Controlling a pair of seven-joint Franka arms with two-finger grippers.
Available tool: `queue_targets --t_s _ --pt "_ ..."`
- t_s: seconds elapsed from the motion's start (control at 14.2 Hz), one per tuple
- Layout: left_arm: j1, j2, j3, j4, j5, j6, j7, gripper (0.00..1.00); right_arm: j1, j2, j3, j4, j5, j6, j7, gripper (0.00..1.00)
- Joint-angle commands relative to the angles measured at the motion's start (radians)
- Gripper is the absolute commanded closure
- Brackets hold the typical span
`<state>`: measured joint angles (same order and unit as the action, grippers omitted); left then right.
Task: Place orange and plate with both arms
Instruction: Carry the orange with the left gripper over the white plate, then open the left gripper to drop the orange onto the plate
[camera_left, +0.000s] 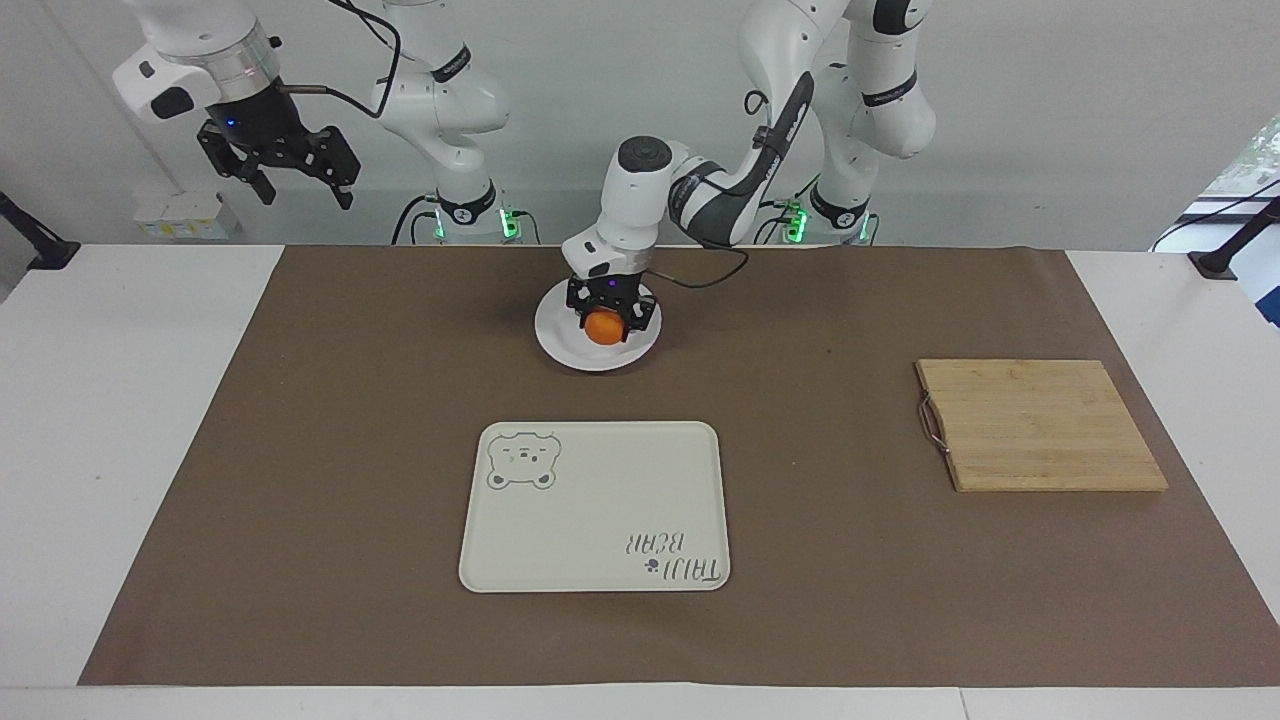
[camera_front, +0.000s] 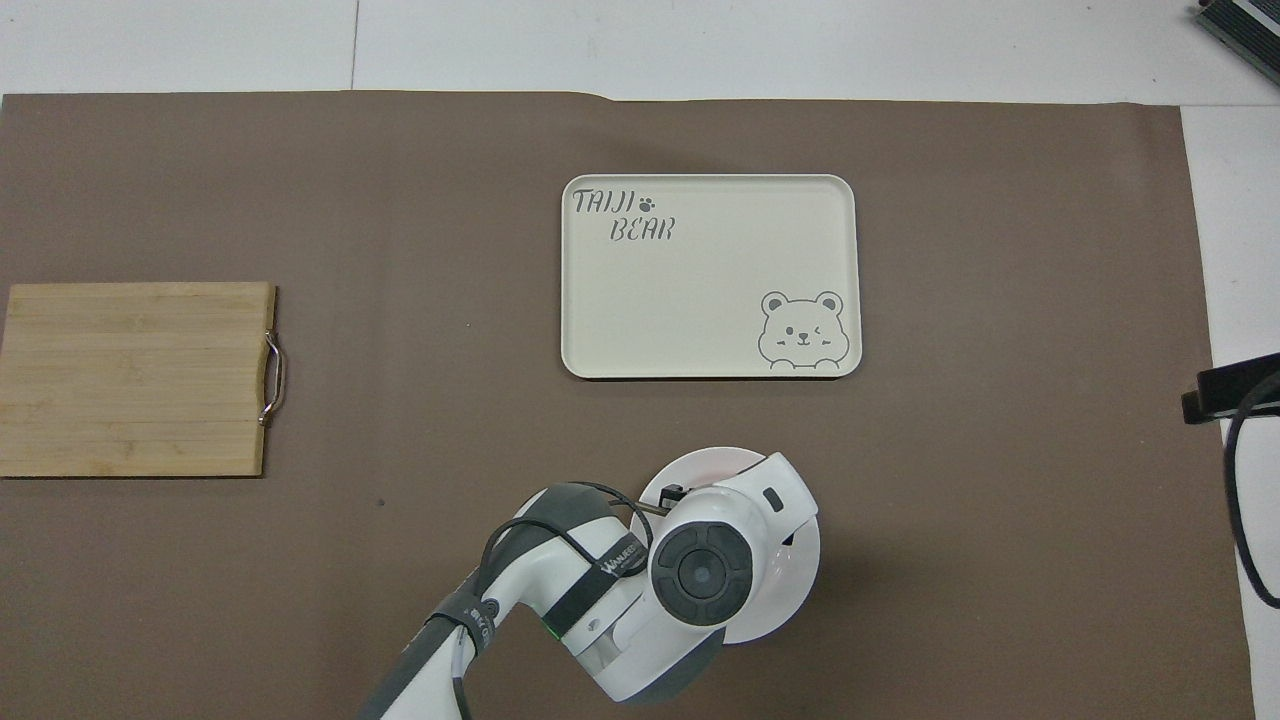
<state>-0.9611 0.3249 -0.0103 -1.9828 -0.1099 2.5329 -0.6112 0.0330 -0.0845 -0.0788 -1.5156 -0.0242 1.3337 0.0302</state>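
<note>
- The left gripper (camera_left: 606, 322), black and two-fingered, is clamped on the small round bright-orange fruit (camera_left: 602, 328), the orange, right over the round glossy white plate (camera_left: 560, 345); whether the fruit touches the dish I cannot tell. It looks placed there so the orange can be let go into the dish's hollow.
- In the overhead view the left arm's white wrist hides most of the plate (camera_front: 800, 565) and all of the orange.
- The right gripper (camera_left: 290, 175) waits high over the right arm's end of the table, jaws wide and holding nothing, probably until the plate is loaded.
- Farther from the robots lies the rectangular cream tray with bear drawing (camera_left: 595, 505), likely the plate's goal; bare brown mat (camera_left: 350, 450) separates them.
- The bamboo cutting board (camera_left: 1035, 425) sits toward the left arm's end, well apart, obstructing nothing.
</note>
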Motion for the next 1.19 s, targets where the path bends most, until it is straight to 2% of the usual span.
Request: queue_targets --t_s 0.0,0.07,0.21,0.42,0.7,0.91,1.12 --pt "-0.018 -0.010 0.018 -0.008 -0.011 -0.003 -0.006 0.14 0.004 -0.023 0.014 -0.024 0.004 0.007 -0.014 0.00" --pt "-0.016 -0.015 0.019 -0.007 -0.011 -0.046 0.001 0.00 0.004 -0.024 0.014 -0.034 0.013 0.069 -0.003 0.00" --pt "0.002 -0.056 0.019 -0.002 -0.010 -0.152 0.049 0.00 -0.008 -0.020 0.013 -0.055 0.041 0.142 -0.001 0.00" --pt "0.054 -0.133 0.023 -0.001 -0.011 -0.265 0.057 0.00 -0.008 -0.020 0.011 -0.051 0.041 0.125 -0.010 0.00" --pt "0.203 -0.265 0.029 0.004 -0.005 -0.431 0.062 0.00 -0.010 -0.038 0.004 -0.049 0.035 0.111 -0.010 0.00" --pt "0.378 -0.349 0.032 0.004 0.003 -0.503 0.152 0.00 -0.005 -0.040 0.004 -0.054 0.044 0.121 -0.001 0.00" --pt "0.548 -0.354 0.032 0.024 0.032 -0.517 0.357 0.00 -0.010 -0.038 0.004 -0.057 0.058 0.114 -0.007 0.00"
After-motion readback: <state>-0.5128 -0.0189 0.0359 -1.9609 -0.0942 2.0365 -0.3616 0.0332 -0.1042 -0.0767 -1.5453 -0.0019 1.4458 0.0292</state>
